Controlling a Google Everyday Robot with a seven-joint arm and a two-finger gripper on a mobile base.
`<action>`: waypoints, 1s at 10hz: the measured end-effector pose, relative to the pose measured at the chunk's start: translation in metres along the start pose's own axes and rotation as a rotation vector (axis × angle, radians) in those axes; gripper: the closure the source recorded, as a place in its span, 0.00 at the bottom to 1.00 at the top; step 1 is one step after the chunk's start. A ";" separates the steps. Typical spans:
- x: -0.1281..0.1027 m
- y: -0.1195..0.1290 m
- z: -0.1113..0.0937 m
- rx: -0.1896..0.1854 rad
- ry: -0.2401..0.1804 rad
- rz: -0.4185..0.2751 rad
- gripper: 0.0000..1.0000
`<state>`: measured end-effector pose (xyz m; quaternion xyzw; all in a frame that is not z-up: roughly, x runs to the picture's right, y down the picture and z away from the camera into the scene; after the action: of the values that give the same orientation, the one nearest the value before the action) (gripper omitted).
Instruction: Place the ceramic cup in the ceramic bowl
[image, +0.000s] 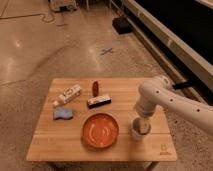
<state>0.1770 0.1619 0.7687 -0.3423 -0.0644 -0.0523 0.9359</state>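
One camera only. It stands high, nearer than the gripper (142, 127) and well back from it. It looks down and forward across the low rectangular light-wood table (45, 145) to the polished speckled floor (45, 50) beyond. Mid range: the whole tabletop fits. The gripper, jaws apart, sits low and right of centre at the small white cylindrical cup (135, 135).

A wooden table (50, 145) carries a white bottle (67, 95) lying flat, a small brown upright thing (95, 88), a dark block (99, 101), perhaps a blue sponge (63, 114), the ceramic bowl (101, 130) and the ceramic cup (135, 134). The gripper (143, 125), jaws spread, is at the cup's mouth.
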 end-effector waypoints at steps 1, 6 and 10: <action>-0.001 -0.001 0.008 -0.007 0.003 0.001 0.20; -0.006 -0.014 0.019 0.017 0.015 -0.003 0.58; -0.025 -0.028 -0.005 0.044 0.031 -0.039 0.84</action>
<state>0.1488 0.1382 0.7786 -0.3192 -0.0575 -0.0745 0.9430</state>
